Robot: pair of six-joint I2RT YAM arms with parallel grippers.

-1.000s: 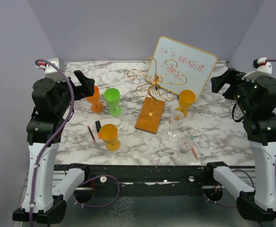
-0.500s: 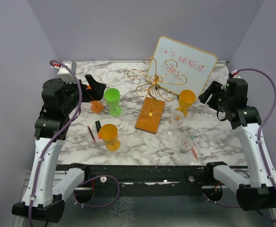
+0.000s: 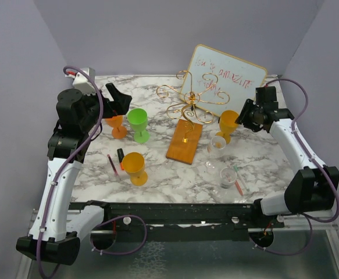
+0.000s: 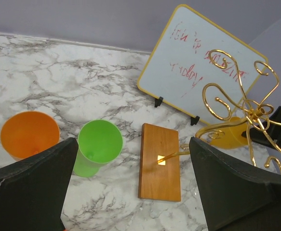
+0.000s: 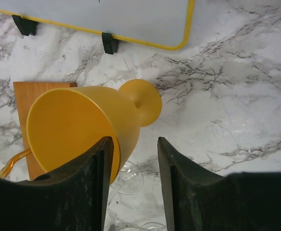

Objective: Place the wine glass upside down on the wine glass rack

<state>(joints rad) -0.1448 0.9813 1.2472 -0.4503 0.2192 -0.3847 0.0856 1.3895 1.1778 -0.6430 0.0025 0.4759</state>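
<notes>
Gold wire scrolls of the wine glass rack [image 3: 191, 104] rise from a central post on its orange-brown wooden base [image 3: 185, 141], which lies mid-surface in front of the tilted whiteboard [image 3: 224, 81]. The yellow wine glass [image 3: 228, 124] stands upright on the marbled surface [image 3: 274, 163], just right of the rack and apart from it. The right claw [image 5: 135, 142] is close by the glass with its fingers apart. In the wrist view the bowl lies partly behind one finger and reaches into the gap, but I cannot tell whether they touch. The left claw [image 4: 132, 140] is spread wide and grips nothing, hanging over the orange goblet [image 4: 29, 134] and green goblet [image 4: 99, 144] left of the rack. A clear stemmed glass [image 3: 217, 148] stands just in front of the yellow one, and a second clear glass [image 3: 228, 177] stands nearer the arms. An amber goblet [image 3: 135, 167] stands front left.
</notes>
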